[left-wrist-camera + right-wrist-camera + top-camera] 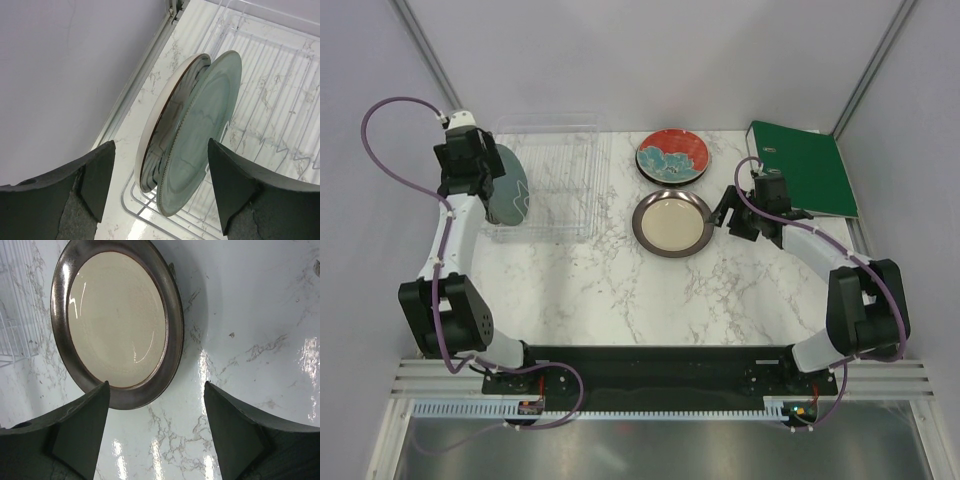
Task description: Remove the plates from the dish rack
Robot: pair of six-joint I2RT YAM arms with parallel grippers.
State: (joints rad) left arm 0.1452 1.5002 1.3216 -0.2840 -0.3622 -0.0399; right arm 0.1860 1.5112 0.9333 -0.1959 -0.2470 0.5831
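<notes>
The clear dish rack [560, 180] stands at the back left. At its left end a teal-green plate [512, 192] stands on edge. In the left wrist view the teal-green plate [205, 130] leans against a white plate with black stripes [162, 117] in the rack's slots [280, 100]. My left gripper [485, 185] hangs open above both plates, one finger on each side, touching neither [160, 185]. A red plate with teal flowers [672, 155] and a cream plate with a dark brown rim [672, 222] lie flat on the table. My right gripper [730, 218] is open and empty just right of the cream plate [117, 320], over bare table [155, 430].
A green ring binder [805, 165] lies at the back right, behind my right arm. The table is white marble [620, 290]. Grey walls close in on the left, right and back. A corner of the rack [15, 315] shows at the left of the right wrist view.
</notes>
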